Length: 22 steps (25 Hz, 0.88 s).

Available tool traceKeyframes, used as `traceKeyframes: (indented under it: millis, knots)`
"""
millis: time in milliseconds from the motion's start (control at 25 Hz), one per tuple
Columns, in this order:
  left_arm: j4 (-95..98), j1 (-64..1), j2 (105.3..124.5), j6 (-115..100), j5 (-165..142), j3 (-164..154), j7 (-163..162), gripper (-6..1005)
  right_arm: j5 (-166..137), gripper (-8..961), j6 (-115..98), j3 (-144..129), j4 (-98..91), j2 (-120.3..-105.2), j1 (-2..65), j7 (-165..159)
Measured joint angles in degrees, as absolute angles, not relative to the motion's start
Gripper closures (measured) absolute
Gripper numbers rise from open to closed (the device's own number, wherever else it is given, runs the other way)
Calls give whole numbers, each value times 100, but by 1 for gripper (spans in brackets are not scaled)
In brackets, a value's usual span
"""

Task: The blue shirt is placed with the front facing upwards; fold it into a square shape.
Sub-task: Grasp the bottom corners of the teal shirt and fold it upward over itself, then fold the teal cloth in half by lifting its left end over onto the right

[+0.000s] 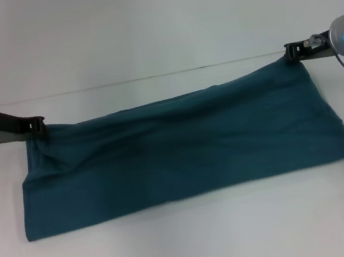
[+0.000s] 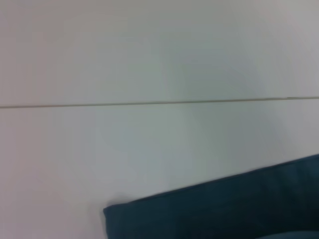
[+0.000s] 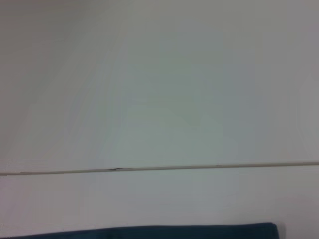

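The blue shirt (image 1: 181,149) lies on the white table as a long folded band, its plain teal surface up and no lettering showing. My left gripper (image 1: 38,126) is at the band's far left corner, shut on the cloth there. My right gripper (image 1: 291,54) is at the far right corner, also pinching the fabric. The far edge runs between the two grippers. A strip of the shirt (image 2: 224,209) crosses the left wrist view. The right wrist view shows only a thin sliver of the shirt (image 3: 174,232). Neither wrist view shows its own fingers.
The white table (image 1: 187,240) extends in front of the shirt and to both sides. A thin seam line (image 1: 152,77) runs across the surface just behind the shirt's far edge.
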<state>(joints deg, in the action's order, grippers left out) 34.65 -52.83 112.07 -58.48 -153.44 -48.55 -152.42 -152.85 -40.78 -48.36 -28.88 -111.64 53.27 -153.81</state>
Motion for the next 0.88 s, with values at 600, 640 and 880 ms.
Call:
traceKeyframes:
  millis: [600, 640, 880]
  knots:
    - [3500, -5231, 11224, -5677, -15369, -4590, -15549, 847, -15284, 791, -3966, -4839, -2883, -11016, 5326, -15405]
    - [3505, -5226, 11221, -5677, -15376, -4582, -15579, 841, -15284, 757, -3964, -4838, -2882, -10991, 5343, -15406]
    - [3613, -5173, 11203, -5676, -15400, -4521, -15715, 611, -15274, 513, -4261, -4832, -2946, -10826, 5461, -15479]
